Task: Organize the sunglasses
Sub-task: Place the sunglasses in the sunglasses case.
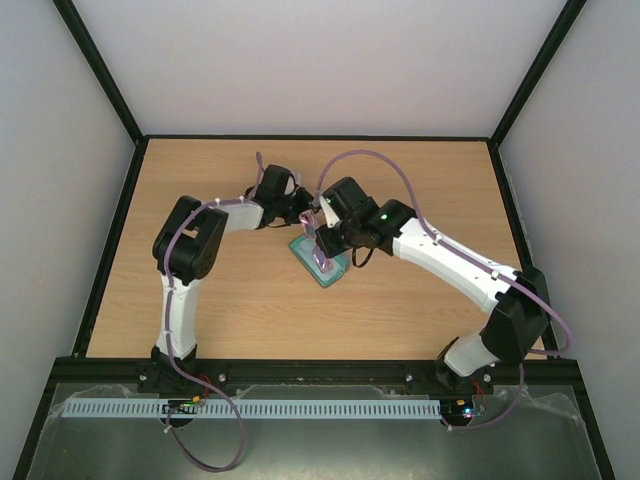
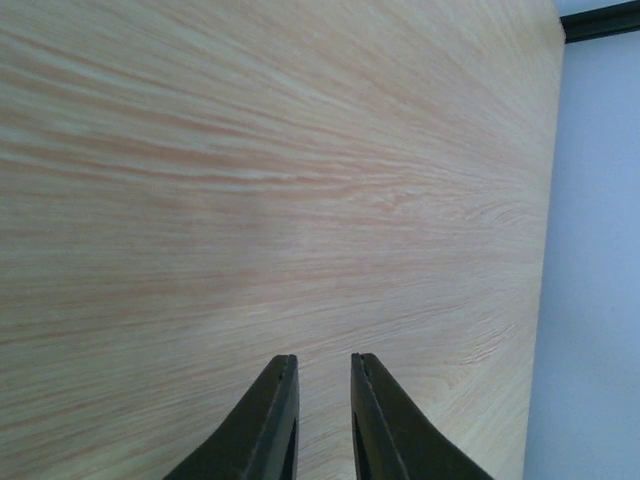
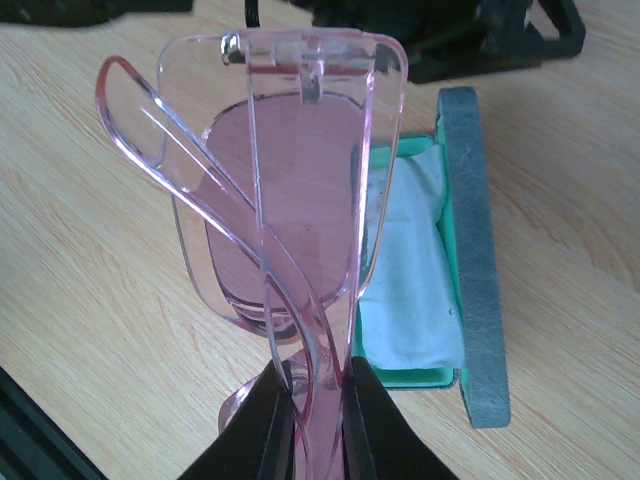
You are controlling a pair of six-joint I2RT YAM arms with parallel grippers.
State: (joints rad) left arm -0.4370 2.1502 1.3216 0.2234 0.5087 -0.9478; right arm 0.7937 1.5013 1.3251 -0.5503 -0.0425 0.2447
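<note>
As right fingers (image 3: 380, 440) pinch them, sunglasses (image 3: 300, 190) translucent pink, lenses tinted

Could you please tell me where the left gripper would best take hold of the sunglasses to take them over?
Likely the free far end of the sunglasses, near the hinge, coming from opposite the right gripper: it pinches the folded temples at the near end, so only the far end stands clear.

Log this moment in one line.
right gripper: shut on sunglasses | case: open, cloth inside | left gripper: slightly open, empty
</note>
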